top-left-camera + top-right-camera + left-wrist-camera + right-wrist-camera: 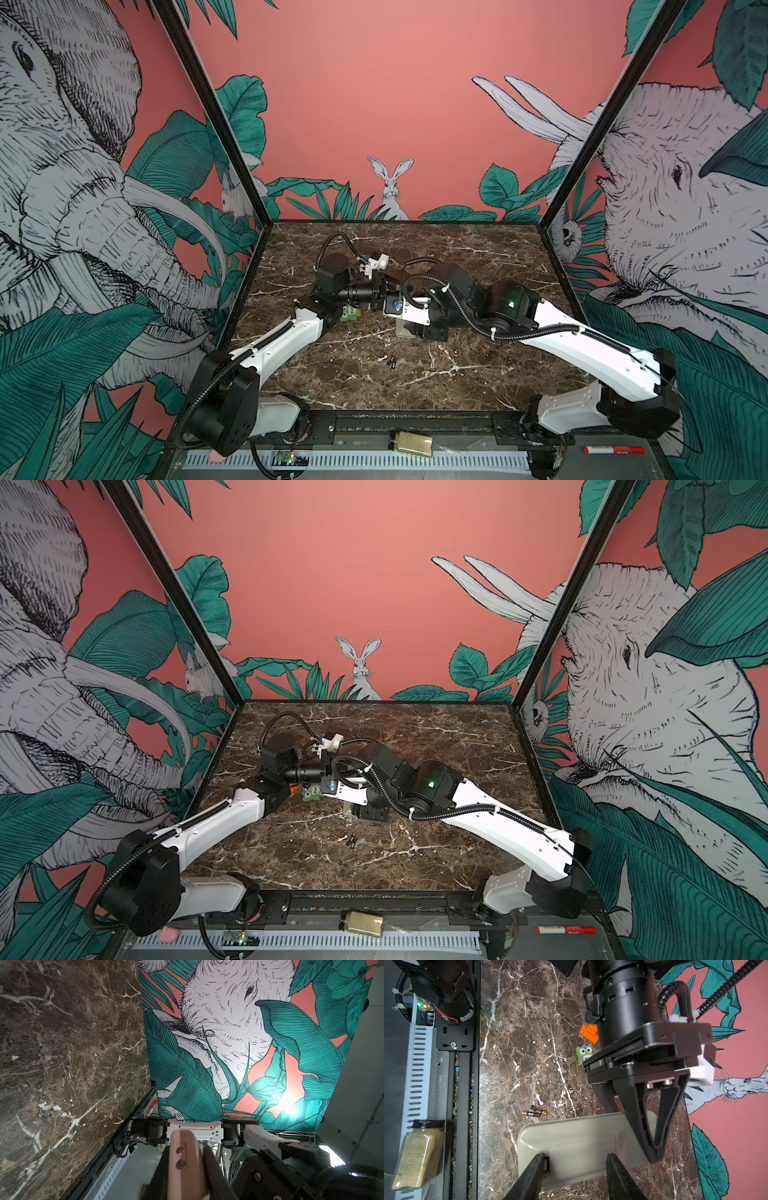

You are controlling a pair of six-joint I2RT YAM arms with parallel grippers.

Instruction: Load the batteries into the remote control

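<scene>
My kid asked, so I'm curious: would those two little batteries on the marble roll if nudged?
The batteries are slim round cylinders lying on their sides, so a sideways nudge would likely roll them across the smooth marble tabletop. They seem to touch, so pushing one may shift the other.
</scene>
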